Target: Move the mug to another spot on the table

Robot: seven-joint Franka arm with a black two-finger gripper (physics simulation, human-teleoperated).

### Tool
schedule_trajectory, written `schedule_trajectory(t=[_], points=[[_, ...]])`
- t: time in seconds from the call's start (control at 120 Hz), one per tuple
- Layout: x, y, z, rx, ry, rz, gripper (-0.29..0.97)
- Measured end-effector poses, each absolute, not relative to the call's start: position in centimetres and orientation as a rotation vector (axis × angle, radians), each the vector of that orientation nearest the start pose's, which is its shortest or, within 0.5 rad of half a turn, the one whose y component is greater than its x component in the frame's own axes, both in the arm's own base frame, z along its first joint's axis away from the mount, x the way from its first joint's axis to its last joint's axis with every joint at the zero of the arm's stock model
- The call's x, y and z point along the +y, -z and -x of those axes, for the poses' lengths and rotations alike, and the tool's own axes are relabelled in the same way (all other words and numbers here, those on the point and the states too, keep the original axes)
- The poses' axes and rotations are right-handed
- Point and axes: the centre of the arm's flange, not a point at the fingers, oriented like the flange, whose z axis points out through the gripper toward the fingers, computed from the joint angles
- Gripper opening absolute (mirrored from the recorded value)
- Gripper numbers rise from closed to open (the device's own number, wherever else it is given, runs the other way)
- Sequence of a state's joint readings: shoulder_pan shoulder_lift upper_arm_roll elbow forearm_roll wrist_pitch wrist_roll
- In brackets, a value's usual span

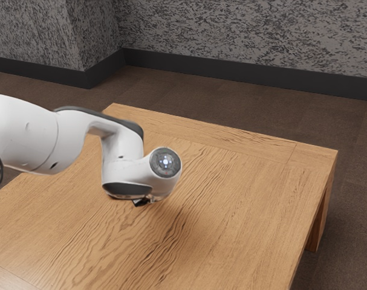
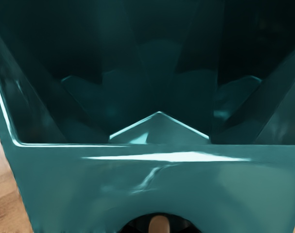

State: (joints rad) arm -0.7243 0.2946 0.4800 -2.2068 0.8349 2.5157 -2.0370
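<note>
Teal and glossy, the mug sits right up against the hand's camera, its near wall catching a long pale streak of light. Past its rim the inside goes dark, with faceted walls sloping down to a lighter peaked facet at the middle. I can make out nothing more in there. At the base of the near wall is a dark rounded opening with a small tan shape in it, too blurred to identify. A strip of wood grain from the table shows just beside the mug's wall.

From the side, the gripper is only a small black tip poking out beneath the white hand, very low over the wood. The hand covers the rest, so whether it is open or closed, or has hold of anything, cannot be told. The arm comes in from the exterior view's left, and its hand hangs over the middle of the tabletop, toward that same side. The table is light oak with a strong grain. Its near corner is cut off by the frame. Around it lie a brown floor and speckled grey walls with a dark skirting.
</note>
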Motion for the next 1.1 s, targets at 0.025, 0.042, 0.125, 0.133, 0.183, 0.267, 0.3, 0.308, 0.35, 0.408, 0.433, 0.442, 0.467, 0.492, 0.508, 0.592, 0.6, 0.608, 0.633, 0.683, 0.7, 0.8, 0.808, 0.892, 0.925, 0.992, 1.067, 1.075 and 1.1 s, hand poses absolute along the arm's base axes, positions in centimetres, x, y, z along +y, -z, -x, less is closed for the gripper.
schedule_trajectory(t=[0.025, 0.042, 0.125, 0.133, 0.183, 0.267, 0.3, 0.308, 0.35, 0.408, 0.433, 0.442, 0.467, 0.492, 0.508, 0.592, 0.6, 0.608, 0.633, 0.683, 0.7, 0.8, 0.808, 0.892, 0.925, 0.992, 1.067, 1.075, 1.1], points=[[-14.1, -26.2, -53.7, -1.429, 0.811, 2.378, -0.06], [-14.1, -26.1, -53.7, -1.430, 0.810, 2.378, -0.06], [-13.5, -25.9, -53.7, -1.447, 0.803, 2.368, -0.06], [-13.4, -25.8, -53.7, -1.448, 0.803, 2.367, -0.06], [-13.1, -25.7, -53.7, -1.455, 0.800, 2.362, -0.06], [-13.0, -25.4, -53.7, -1.459, 0.796, 2.357, -0.07], [-12.9, -25.3, -53.7, -1.460, 0.797, 2.356, -0.06], [-12.9, -25.3, -53.7, -1.461, 0.797, 2.356, -0.07], [-12.8, -25.2, -53.8, -1.465, 0.796, 2.352, -0.07], [-12.6, -25.1, -53.8, -1.468, 0.794, 2.348, -0.08], [-12.5, -25.1, -53.8, -1.469, 0.794, 2.347, -0.08], [-12.5, -25.1, -53.8, -1.469, 0.794, 2.347, -0.08], [-12.5, -25.1, -53.8, -1.470, 0.795, 2.346, -0.08], [-12.5, -25.1, -53.8, -1.471, 0.794, 2.345, -0.09], [-12.5, -25.1, -53.8, -1.472, 0.794, 2.345, -0.09], [-12.3, -25.0, -53.8, -1.480, 0.796, 2.341, 0.05], [-12.3, -25.0, -53.9, -1.481, 0.797, 2.340, 0.07], [-12.2, -25.0, -53.9, -1.482, 0.797, 2.340, 0.09], [-12.2, -25.0, -53.9, -1.484, 0.799, 2.339, 0.15], [-12.1, -24.7, -53.9, -1.486, 0.801, 2.338, 0.26], [-12.1, -24.7, -53.9, -1.487, 0.801, 2.339, 0.29], [-12.2, -24.4, -53.8, -1.494, 0.802, 2.341, 0.43], [-12.2, -24.4, -53.8, -1.495, 0.802, 2.341, 0.44], [-12.2, -24.0, -53.4, -1.505, 0.794, 2.345, 0.52], [-12.3, -23.9, -53.3, -1.509, 0.790, 2.348, 0.54], [-12.9, -23.6, -52.9, -1.509, 0.783, 2.362, 0.58], [-13.5, -23.3, -52.3, -1.507, 0.771, 2.375, 0.61], [-13.6, -23.3, -52.2, -1.506, 0.769, 2.377, 0.61], [-13.9, -23.2, -51.9, -1.505, 0.765, 2.384, 0.62]])
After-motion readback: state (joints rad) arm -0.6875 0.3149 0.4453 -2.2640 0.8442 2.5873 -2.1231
